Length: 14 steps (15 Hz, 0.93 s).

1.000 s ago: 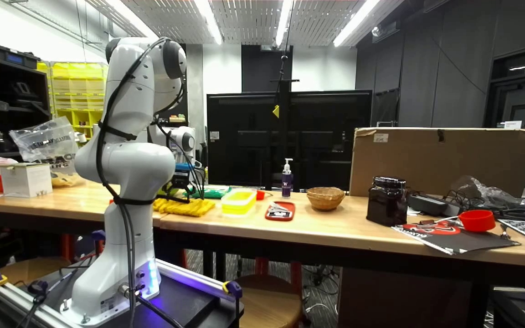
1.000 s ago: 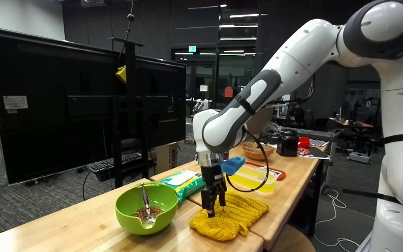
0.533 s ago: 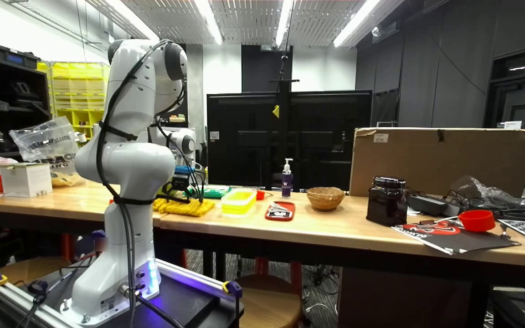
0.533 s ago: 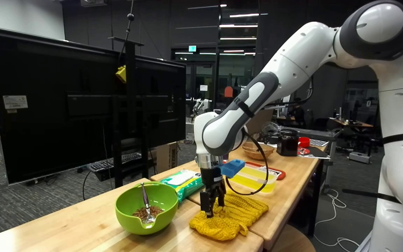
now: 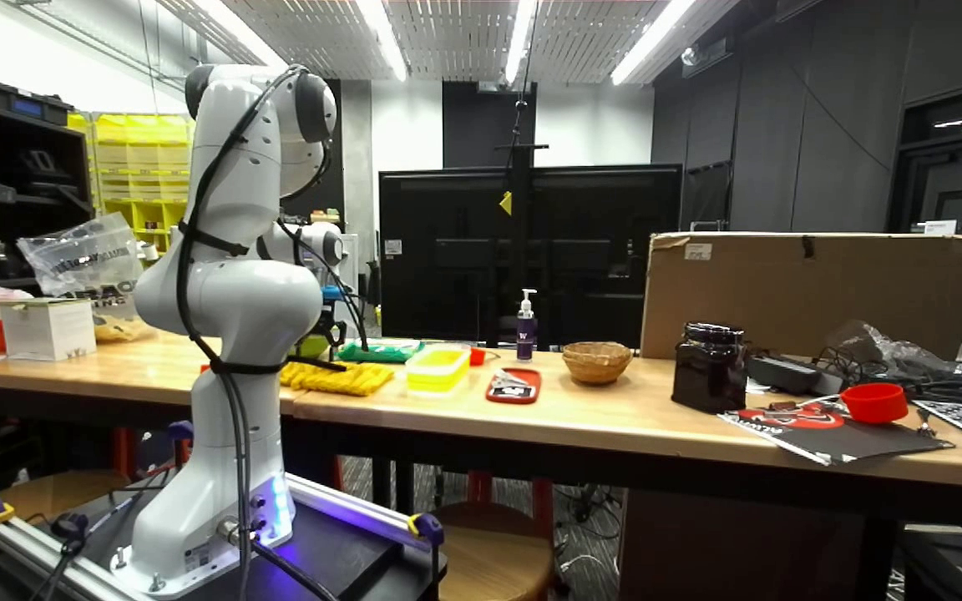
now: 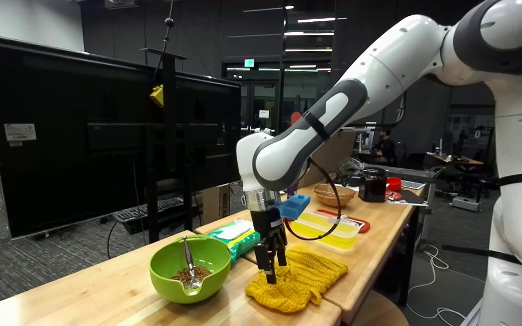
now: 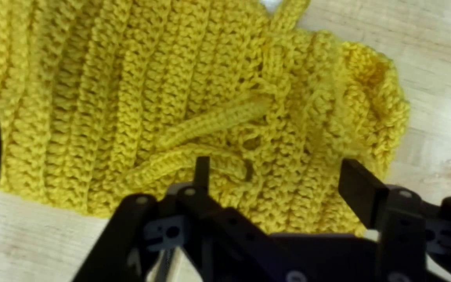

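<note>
A yellow knitted piece point(image 6: 299, 276) lies flat on the wooden table, with ribbed rows and two loose knitted strands on top, seen in the wrist view point(image 7: 131, 98). It also shows in an exterior view point(image 5: 337, 379). My gripper point(image 6: 276, 270) points down over it. In the wrist view the gripper point(image 7: 276, 168) stands open, its fingers point(image 7: 362, 192) wide apart, with only knit below and nothing held. I cannot tell whether the fingertips touch the knit. A green bowl point(image 6: 166, 276) with brown bits and a spoon point(image 6: 189, 256) stands beside the gripper.
A green-and-white packet point(image 6: 238, 235) lies behind the gripper. A yellow container point(image 6: 324, 231), a red tray point(image 5: 536, 386), a pump bottle point(image 5: 525, 327), a wicker basket point(image 5: 596, 365) and a dark jar point(image 5: 709, 369) stand farther along. Large screens point(image 6: 107, 136) stand behind the table.
The arm dips slightly at first. Then the wrist and gripper move up and toward the green bowl, and the gripper tilts. The yellow knit and other objects stay in place.
</note>
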Tool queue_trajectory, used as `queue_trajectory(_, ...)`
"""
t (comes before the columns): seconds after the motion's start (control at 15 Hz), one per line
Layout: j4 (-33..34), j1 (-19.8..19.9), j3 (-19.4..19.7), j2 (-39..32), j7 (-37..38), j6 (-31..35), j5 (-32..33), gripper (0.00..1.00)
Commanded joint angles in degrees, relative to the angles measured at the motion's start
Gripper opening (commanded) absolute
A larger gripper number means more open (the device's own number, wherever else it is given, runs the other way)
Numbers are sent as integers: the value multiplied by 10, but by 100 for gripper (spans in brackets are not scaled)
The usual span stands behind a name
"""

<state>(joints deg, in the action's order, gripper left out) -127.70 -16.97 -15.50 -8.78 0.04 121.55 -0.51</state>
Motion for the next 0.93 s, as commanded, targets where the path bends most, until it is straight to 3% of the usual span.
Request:
queue_trajectory(0.0,10,-8,-12,20,15,-45,-9,52)
queue_trajectory(0.47,20,-23,-23,13,43,-63,0,1)
queue_trajectory(0.87,19,-27,-26,2,36,-48,1,0)
